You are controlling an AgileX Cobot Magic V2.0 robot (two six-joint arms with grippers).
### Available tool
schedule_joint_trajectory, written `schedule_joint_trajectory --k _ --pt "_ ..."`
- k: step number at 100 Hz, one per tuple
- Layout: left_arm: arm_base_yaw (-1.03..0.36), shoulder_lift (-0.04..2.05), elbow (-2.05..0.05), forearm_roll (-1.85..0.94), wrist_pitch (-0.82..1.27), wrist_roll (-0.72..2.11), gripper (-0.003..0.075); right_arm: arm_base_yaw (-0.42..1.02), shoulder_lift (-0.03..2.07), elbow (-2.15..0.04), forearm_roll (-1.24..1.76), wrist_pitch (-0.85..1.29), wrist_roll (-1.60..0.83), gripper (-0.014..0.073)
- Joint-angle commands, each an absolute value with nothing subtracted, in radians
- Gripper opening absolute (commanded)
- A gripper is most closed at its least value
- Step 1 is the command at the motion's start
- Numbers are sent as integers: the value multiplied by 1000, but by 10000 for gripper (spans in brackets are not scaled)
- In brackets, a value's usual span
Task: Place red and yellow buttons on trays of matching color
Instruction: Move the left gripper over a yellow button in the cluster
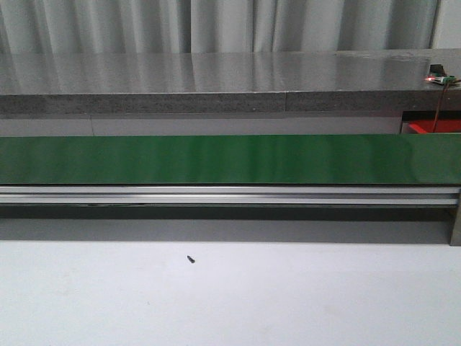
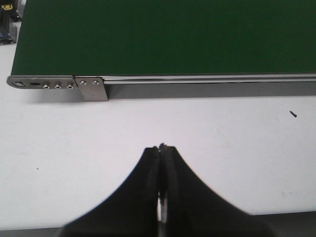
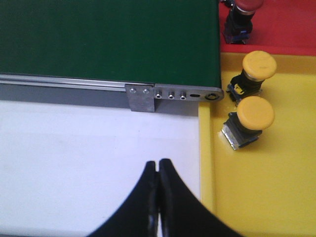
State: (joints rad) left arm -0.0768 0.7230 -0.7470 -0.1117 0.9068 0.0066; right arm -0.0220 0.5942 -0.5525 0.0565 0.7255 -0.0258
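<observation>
In the right wrist view two yellow buttons lie in the yellow tray, and a red button stands in the red tray beyond it. My right gripper is shut and empty over the white table beside the yellow tray's edge. My left gripper is shut and empty over the white table near the belt's other end. Neither gripper shows in the front view. A corner of the red tray shows there at far right.
The green conveyor belt with its aluminium rail runs across the table; no button shows on it. A small black screw lies on the white table, also seen in the left wrist view. A grey shelf stands behind the belt.
</observation>
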Motion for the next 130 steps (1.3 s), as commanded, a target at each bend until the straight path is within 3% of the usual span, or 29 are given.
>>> schedule_joint_trajectory --k 1,24,60,112,119,130 --pt "-83 720 -773 -117 851 6 -20 -18 592 -577 55 663 -27 -66" --pt "-43 720 -773 -80 786 -47 -20 -18 592 -577 55 663 -27 -66" --pt "179 808 -777 -74 763 -47 -20 -18 593 -577 55 663 -27 -66" --pt "425 1143 -1001 -76 688 -43 -17 -18 593 -577 55 663 -27 -66" --pt "432 1196 -1048 -76 688 -30 17 -18 593 -577 55 663 -27 -66" --pt "432 1273 -1116 -77 688 -7 158 -18 593 -577 55 663 -27 -66"
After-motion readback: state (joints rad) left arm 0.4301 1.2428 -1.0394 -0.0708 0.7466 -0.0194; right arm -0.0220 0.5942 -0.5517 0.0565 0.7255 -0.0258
